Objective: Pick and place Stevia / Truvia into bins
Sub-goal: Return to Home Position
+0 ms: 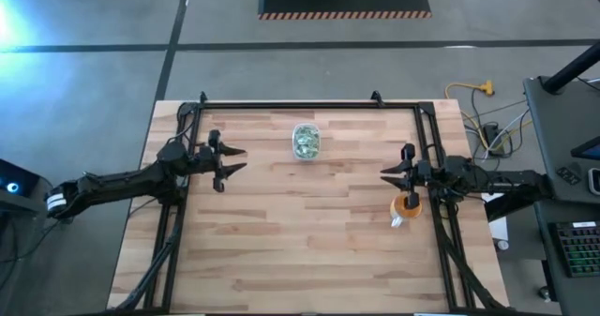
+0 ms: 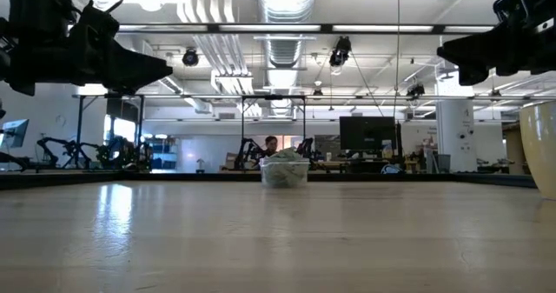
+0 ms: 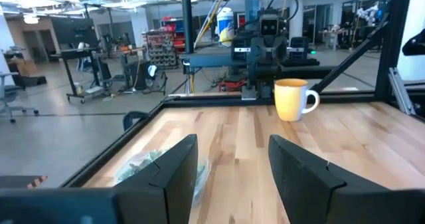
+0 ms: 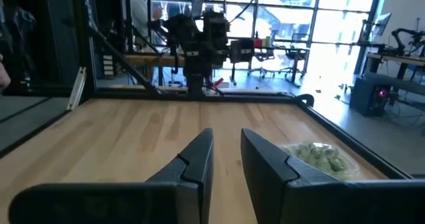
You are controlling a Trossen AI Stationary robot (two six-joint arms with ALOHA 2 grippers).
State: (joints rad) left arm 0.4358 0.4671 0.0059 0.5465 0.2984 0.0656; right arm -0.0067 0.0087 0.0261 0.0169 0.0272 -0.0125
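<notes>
Standing near right gripper point(image 1: 385, 176), yellow mug point(image 1: 406, 205)

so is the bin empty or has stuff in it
Not empty: the bin holds a pile of green packets, seen through its clear walls.

Yellow mug point(image 3: 292, 99) on wooden table point(image 1: 300, 250), black frame rail point(image 1: 291, 105)

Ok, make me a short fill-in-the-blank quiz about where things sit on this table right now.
1. The left gripper and the right gripper each hold ____.
2. The green sweetener packets lie ____ the clear tub.
3. The mug stands nearest the ____ gripper.
Missing words: nothing; inside; right.
</notes>
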